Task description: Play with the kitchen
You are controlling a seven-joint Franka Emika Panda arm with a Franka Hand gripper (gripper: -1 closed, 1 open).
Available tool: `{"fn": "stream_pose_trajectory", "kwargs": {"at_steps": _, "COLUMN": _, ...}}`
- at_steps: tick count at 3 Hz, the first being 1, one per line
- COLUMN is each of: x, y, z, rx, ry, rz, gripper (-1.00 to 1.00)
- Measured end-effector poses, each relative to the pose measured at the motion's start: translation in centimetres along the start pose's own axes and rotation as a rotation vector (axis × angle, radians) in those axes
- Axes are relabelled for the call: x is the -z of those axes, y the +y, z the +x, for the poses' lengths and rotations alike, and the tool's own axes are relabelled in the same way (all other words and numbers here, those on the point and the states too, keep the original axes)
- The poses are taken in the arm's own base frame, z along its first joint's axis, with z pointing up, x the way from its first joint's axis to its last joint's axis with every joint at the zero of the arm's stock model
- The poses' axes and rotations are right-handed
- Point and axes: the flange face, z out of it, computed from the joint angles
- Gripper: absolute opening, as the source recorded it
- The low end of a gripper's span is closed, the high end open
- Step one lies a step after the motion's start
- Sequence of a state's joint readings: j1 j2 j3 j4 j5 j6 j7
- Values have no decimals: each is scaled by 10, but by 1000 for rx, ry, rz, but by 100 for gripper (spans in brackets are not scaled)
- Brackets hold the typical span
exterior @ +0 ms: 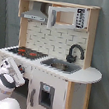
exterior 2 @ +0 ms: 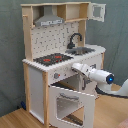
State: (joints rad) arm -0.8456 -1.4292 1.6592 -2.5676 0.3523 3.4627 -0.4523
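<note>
The kitchen (exterior: 57,41) is a tall white and light-wood toy unit with a black-red hob (exterior: 28,52), a grey hood (exterior: 36,14), a black faucet (exterior: 75,52) and a sink (exterior: 61,65). In the second exterior view the kitchen (exterior 2: 45,40) has its windowed oven door (exterior 2: 70,102) swung open below the hob (exterior 2: 52,59). My gripper (exterior 2: 74,67) points at the knob panel (exterior 2: 57,75) just under the counter edge, above the open door. In the first exterior view the gripper (exterior: 20,75) sits low at the kitchen's front left corner.
My white arm (exterior 2: 100,76) reaches in from the second exterior view's right. A small upper cabinet door (exterior 2: 98,11) stands open at the top right. A grey curtain (exterior: 107,38) hangs behind the kitchen. The floor (exterior 2: 15,120) is wood.
</note>
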Motion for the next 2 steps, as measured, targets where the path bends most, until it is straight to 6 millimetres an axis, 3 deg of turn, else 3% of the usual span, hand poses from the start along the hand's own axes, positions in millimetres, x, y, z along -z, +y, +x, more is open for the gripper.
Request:
{"fn": "stream_pose_trajectory", "kwargs": {"at_steps": 1, "x": 1, "y": -3, "z": 2, "rx": -40, "ry": 5, "rz": 7, "gripper": -100}}
{"fn": "stream_pose_trajectory", "kwargs": {"at_steps": 2, "x": 2, "y": -5, "z": 3, "rx": -40, "ry": 7, "rz": 9, "gripper": 100}}
